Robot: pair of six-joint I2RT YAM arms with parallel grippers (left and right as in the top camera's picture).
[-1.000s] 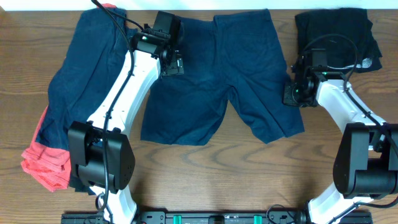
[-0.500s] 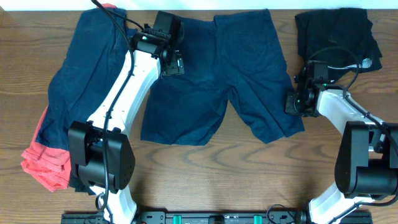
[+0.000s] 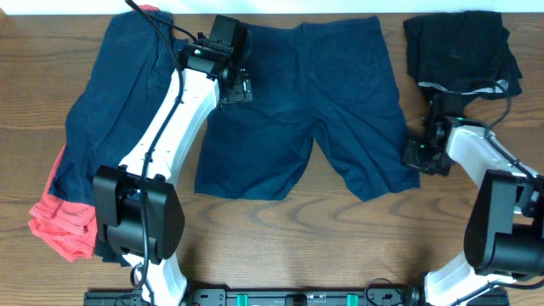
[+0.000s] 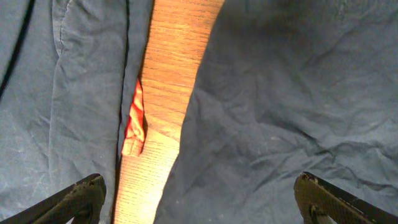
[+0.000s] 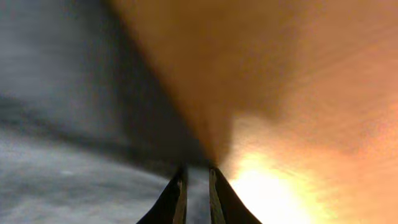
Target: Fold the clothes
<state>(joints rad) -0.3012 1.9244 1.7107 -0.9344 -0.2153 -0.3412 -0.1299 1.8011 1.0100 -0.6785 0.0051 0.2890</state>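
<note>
A brown wood-grain table (image 3: 280, 246) fills the view from above, with a strip of pale wall at its far edge. A pair of flat, soft, dark navy shorts (image 3: 340, 102) lies spread in the middle, waistband toward the far edge and both legs pointing at the robot. At the left, a second crumpled navy garment (image 3: 119, 93) lies over a coral-red garment (image 3: 59, 221) that shows at its near corner. A black garment (image 3: 463, 47) sits bunched at the far right.

The left gripper (image 3: 236, 89) hovers over the left side of the navy shorts near the waistband. Its fingers (image 4: 81, 194) are spread wide and hold nothing; below them lie cloth and a strip of bare wood.

The right gripper (image 3: 422, 155) sits low at the outer edge of the right leg, beside the hem. Its fingers (image 5: 177, 199) are drawn almost together and seem to nip the cloth's edge, though the wrist picture is blurred.

The fabric looks light, limp and wrinkle-prone. It will probably sag and drag rather than hold a shape, and one pinch is likely to pull the whole piece askew. The firmer seams are the better holds: the waistband corner and the leg hem on one side, lifted together and carried across for a lengthwise fold.
</note>
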